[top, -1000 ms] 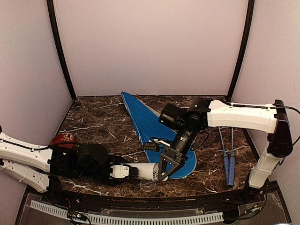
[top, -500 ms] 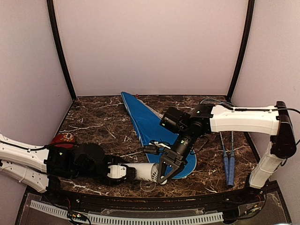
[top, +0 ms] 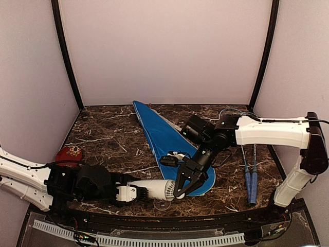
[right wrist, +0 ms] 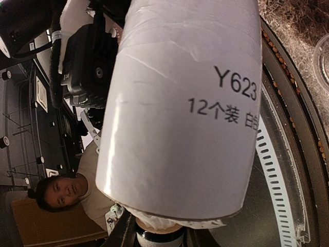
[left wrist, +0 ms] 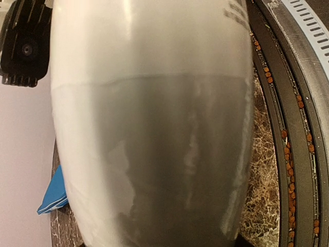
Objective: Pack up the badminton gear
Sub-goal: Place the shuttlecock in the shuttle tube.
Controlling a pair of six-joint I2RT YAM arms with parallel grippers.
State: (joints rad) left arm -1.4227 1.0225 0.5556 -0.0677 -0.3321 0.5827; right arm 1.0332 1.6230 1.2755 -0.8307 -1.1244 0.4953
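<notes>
**Inspector:** Where is the long white tube [top: 154, 189], and what is holding it?

**Surveyor:** It is being held up in the air over the near part of the worktop [top: 108, 134], left of centre. From overhead, the left end effector [top: 127, 191] is clamping round its left part. In that wrist's own view the tube is filling the frame and no fingers are showing.

**Inspector:** And the right end effector [top: 180, 186]?

**Surveyor:** It is pointing down and left at the tube's open right end, with its prongs standing apart. Something white and frayed is showing at the mouth in the right wrist view. Whether the prongs are pinching it, I cannot tell.

**Inspector:** How are you rating the tube's handling?

**Surveyor:** I am judging it light, thin-walled card with a glossy skin. It is likely slipping under a loose grip and denting under a hard one. A hold across the mid-body is looking soundest, since it is leaving the mouth free.

**Inspector:** The surface and the room?

**Surveyor:** The worktop is showing a dark, veined, marble-look finish, hard and smooth, so I am expecting round items to roll. Pale walls [top: 164, 51] are closing in at left, far and right.
- The big blue cover [top: 162, 135] is lying at centre, running from the far side towards the tube's right end.
- Two rackets [top: 250, 177] are lying side by side at the right, handles near.
- A small red oval object [top: 69, 153] is sitting at the left.
- A clear round disc [top: 162, 205] is lying just near of the tube.
</notes>
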